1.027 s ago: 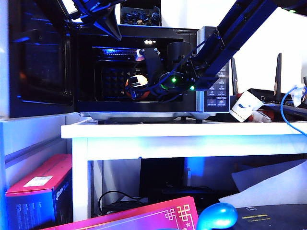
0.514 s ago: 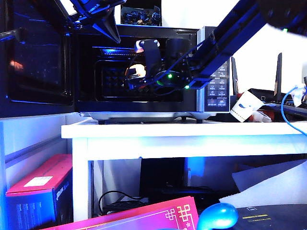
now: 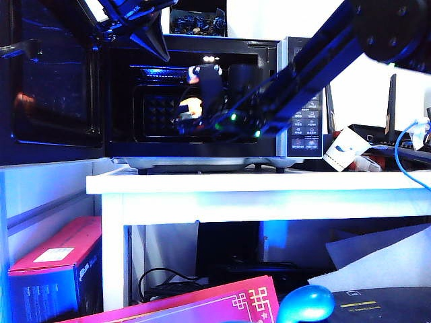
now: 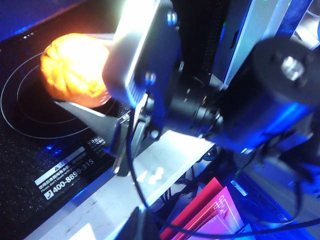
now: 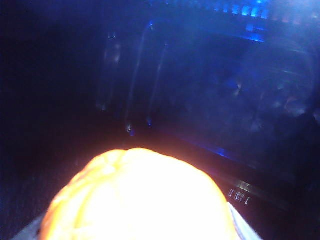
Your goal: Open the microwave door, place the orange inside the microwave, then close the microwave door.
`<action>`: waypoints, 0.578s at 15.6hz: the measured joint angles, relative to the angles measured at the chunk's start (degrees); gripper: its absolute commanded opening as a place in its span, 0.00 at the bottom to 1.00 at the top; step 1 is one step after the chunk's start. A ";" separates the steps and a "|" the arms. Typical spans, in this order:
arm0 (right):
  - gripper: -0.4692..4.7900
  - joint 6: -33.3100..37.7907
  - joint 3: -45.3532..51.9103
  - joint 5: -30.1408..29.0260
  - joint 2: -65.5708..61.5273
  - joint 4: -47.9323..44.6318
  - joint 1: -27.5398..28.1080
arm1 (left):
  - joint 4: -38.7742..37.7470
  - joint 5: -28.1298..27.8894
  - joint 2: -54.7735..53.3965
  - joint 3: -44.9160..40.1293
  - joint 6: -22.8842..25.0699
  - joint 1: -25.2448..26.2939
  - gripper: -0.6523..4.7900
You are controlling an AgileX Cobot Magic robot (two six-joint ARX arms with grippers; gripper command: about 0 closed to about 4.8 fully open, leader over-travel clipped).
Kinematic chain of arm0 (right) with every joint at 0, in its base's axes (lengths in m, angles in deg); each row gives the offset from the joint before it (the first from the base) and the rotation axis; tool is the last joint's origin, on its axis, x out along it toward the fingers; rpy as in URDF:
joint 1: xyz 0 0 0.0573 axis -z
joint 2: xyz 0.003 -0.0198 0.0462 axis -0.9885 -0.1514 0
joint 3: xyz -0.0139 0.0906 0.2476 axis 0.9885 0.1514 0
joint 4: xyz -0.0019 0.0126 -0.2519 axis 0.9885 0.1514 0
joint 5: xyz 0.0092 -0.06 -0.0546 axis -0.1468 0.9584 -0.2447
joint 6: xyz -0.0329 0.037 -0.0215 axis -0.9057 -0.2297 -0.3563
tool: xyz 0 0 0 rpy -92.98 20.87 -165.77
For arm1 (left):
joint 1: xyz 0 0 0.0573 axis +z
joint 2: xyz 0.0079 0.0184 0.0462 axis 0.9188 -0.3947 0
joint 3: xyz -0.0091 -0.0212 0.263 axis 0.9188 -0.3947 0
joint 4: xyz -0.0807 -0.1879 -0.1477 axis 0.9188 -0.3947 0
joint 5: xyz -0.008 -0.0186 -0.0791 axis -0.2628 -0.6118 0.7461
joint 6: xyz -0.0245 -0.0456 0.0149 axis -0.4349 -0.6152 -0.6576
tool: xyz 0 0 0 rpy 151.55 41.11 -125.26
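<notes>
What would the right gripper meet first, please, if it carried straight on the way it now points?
Probably the dark rear wall of the microwave: the right gripper, shut on the orange, points into its open cavity, and nothing shows in between, though depth is unclear.

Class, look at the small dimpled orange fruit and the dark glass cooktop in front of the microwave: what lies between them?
Nothing: in the left wrist view the orange, clamped by the right gripper, hangs above the bare cooktop.

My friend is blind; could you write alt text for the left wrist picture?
The right gripper holds the orange above the glass cooktop in front of the open microwave. Its black arm stretches back out past the white table edge.
</notes>
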 measured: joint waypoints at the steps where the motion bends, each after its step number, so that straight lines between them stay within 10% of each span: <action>1: 0.62 0.02 0.02 0.17 -0.44 0.59 -0.11 | -0.09 0.02 0.00 0.00 0.02 0.00 0.11; 3: 0.71 0.02 -0.09 0.22 -0.52 0.66 -0.17 | -0.22 0.00 0.00 0.00 0.02 0.00 0.11; 4: 1.00 0.02 -0.09 0.31 -0.70 0.61 -0.20 | -0.26 0.00 0.00 0.00 0.00 0.00 0.11; 9: 1.00 0.24 -0.11 0.35 -0.66 1.60 -0.35 | -1.66 0.00 0.00 0.00 0.00 0.00 0.11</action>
